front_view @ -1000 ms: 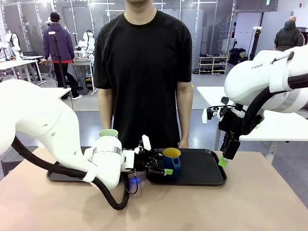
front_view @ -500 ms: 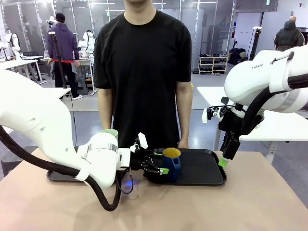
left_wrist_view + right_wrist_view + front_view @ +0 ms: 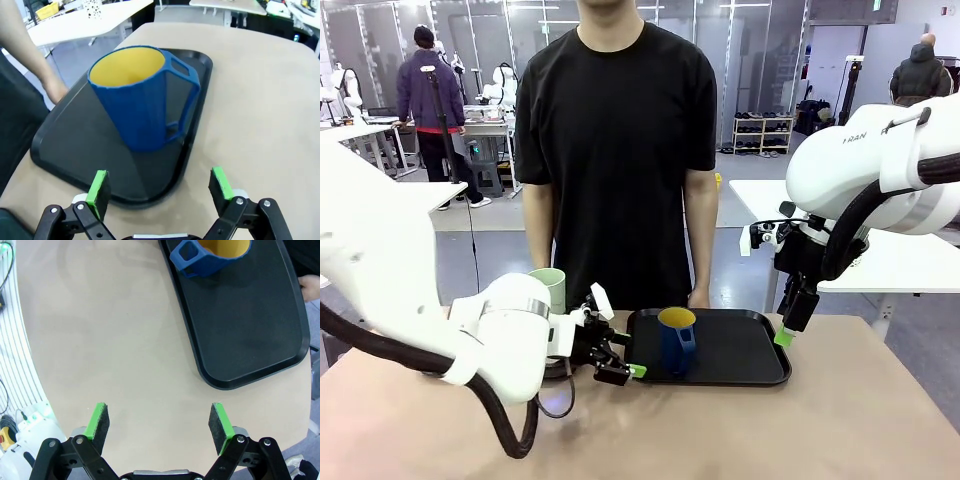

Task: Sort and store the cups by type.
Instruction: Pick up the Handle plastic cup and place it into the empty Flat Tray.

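The dark blue handled mug [image 3: 677, 340] with a yellow inside stands upright at the left end of the black tray [image 3: 750, 352]. My left gripper [image 3: 624, 356] hovers just left of the tray with its jaws open and empty. In the left wrist view the mug [image 3: 135, 100] sits a short way beyond the open left gripper [image 3: 160, 185], handle turned right. The pale mint-green tumbler [image 3: 550, 287] stands behind my left arm. My right gripper [image 3: 786, 330] hangs open above the tray's right edge. The right wrist view has the mug [image 3: 210, 257] at the top and the right gripper [image 3: 159, 422] open over bare table.
A person in a black shirt stands at the far side, one hand [image 3: 55, 90] resting by the tray's far edge [image 3: 75, 130]. The tray [image 3: 250, 325] holds bare room to the mug's right. The tan tabletop [image 3: 770, 430] in front is open.
My left gripper has pulled back to the left, away from the blue mug, which stays standing on the tray. The right arm has not moved.
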`<state>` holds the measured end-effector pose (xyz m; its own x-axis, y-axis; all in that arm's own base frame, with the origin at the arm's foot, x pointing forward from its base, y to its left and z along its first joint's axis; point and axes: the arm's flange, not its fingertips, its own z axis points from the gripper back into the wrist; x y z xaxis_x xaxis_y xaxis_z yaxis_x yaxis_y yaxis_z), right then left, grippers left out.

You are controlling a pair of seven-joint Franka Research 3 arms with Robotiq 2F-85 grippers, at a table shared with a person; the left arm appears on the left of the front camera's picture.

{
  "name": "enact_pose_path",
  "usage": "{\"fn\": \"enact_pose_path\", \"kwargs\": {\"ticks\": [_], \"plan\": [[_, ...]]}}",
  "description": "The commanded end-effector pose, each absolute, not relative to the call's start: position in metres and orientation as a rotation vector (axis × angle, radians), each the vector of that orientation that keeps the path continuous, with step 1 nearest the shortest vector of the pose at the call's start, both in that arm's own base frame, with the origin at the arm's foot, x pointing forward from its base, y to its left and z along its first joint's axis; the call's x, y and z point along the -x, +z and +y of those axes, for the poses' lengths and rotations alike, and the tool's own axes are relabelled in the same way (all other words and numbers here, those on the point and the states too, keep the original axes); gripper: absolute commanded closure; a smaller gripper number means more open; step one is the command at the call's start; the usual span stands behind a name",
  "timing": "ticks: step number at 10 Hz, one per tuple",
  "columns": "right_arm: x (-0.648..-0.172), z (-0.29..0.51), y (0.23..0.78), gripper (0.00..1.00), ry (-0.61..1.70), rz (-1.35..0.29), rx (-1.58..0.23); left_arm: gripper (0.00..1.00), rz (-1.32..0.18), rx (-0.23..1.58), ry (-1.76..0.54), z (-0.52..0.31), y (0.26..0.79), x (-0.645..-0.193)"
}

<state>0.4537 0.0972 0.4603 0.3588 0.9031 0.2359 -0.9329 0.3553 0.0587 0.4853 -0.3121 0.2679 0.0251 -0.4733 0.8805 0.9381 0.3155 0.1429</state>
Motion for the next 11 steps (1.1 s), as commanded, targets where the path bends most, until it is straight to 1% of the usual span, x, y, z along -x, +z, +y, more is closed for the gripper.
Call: {"fn": "enact_pose_path", "kwargs": {"ticks": [1, 2, 4, 5, 11], "plan": [[-0.453, 0.096, 0.462, 0.0, 1.19, -0.166, -0.191, 0.0, -1.01, 0.482, -1.213, -0.3, 0.286, -0.453], [-0.453, 0.096, 0.462, 0.0, 1.19, -0.166, -0.191, 0.0, -0.979, 0.454, -1.214, -0.294, 0.287, -0.448], [-0.453, 0.096, 0.462, 0.0, 1.19, -0.166, -0.191, 0.0, -0.974, 0.451, -1.215, -0.283, 0.287, -0.443], [-0.453, 0.096, 0.462, 0.0, 1.19, -0.166, -0.191, 0.0, -0.989, 0.476, -1.204, -0.29, 0.288, -0.453], [-0.453, 0.096, 0.462, 0.0, 1.19, -0.166, -0.191, 0.0, -0.989, 0.476, -1.204, -0.29, 0.288, -0.453]]}}
